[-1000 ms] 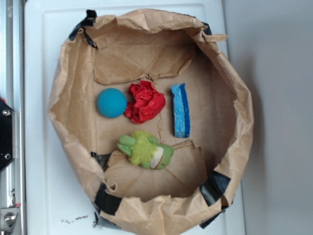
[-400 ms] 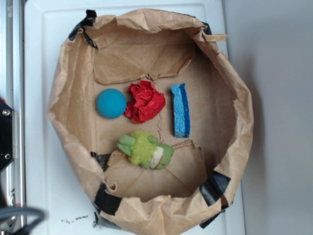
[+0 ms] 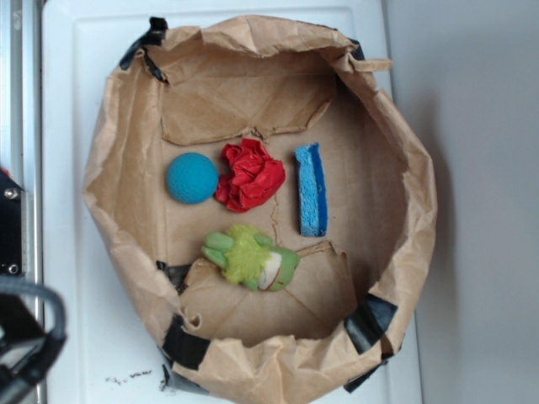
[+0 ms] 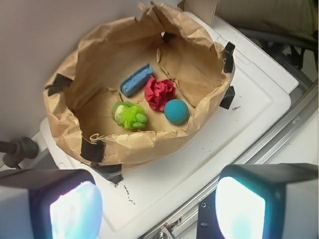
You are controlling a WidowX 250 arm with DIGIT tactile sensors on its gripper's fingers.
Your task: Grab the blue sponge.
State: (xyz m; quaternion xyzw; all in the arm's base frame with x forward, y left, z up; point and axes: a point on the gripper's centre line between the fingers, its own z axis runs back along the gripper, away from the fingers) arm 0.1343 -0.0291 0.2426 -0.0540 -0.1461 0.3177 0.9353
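Note:
The blue sponge [image 3: 312, 190] lies flat on the floor of a round brown paper nest [image 3: 118, 168], right of centre, its long side running front to back. In the wrist view the blue sponge [image 4: 136, 80] shows far ahead, inside the paper nest [image 4: 60, 117]. My gripper [image 4: 158, 209] is open with nothing between its fingers, high above the white tabletop [image 4: 199, 149] and well outside the nest. In the exterior view only a blurred dark part of the arm [image 3: 29, 332] shows at the bottom left corner.
Beside the sponge lie a crumpled red cloth [image 3: 250, 175], a teal-blue ball [image 3: 191, 177] and a green plush toy [image 3: 253, 257]. Black tape [image 3: 187, 343] patches the nest's rim. A metal rail [image 3: 18, 101] runs along the table's left edge.
A blurred dark part of the arm has risen further into the bottom left corner of the exterior view. Nothing inside the nest has moved.

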